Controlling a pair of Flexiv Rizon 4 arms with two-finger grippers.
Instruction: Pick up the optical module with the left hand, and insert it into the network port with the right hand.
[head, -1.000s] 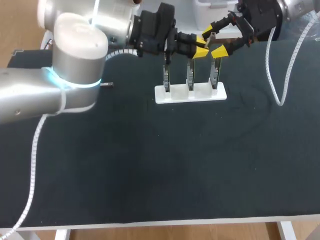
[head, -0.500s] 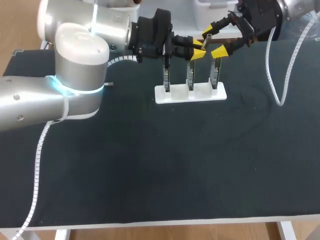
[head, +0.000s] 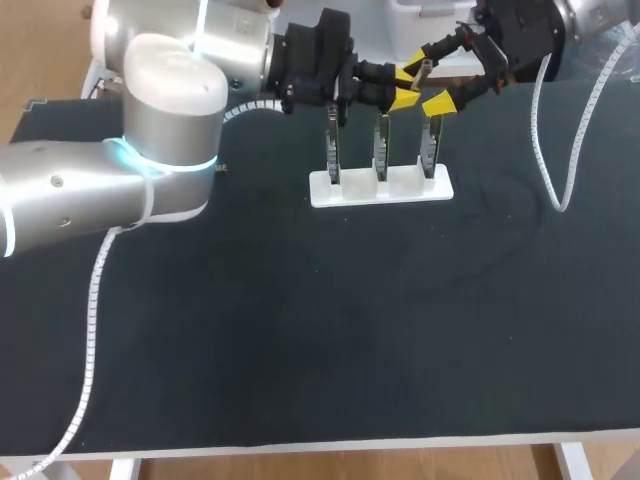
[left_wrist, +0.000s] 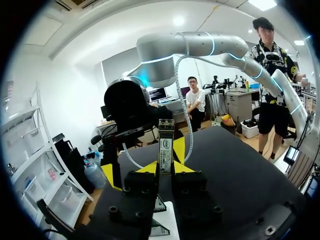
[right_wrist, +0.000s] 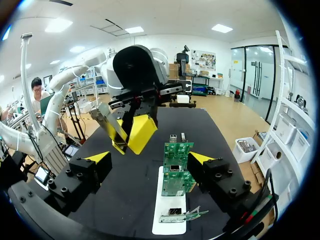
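**Handover station: module held by left fingers above the board rack**

1. The left fingers (left_wrist: 149, 168) are clenched on the optical module (left_wrist: 165, 145). One yellow tip presses each side of its lower part. The module stands upright between them, and its labelled upper part projects clear beyond the tips.
2. The right fingers (right_wrist: 98, 157) are released and spread wide, with nothing between them. They face the left fingers, so the module sits just ahead of the gap and touches neither right tip.
3. In the head view, both sets of fingers meet in the air above the far part of the dark surface (head: 300, 330), over the upper ends of the circuit boards (head: 381, 150).
4. Three circuit boards stand upright in a row on a white base (head: 380, 187). The base rests flat on the surface.
5. The left arm (head: 160, 130) enters from the left side, bends at a large silver elbow and extends its black wrist rightward, roughly level.
6. The right arm (head: 590, 18) enters from the far right corner and angles down and leftward toward the module.
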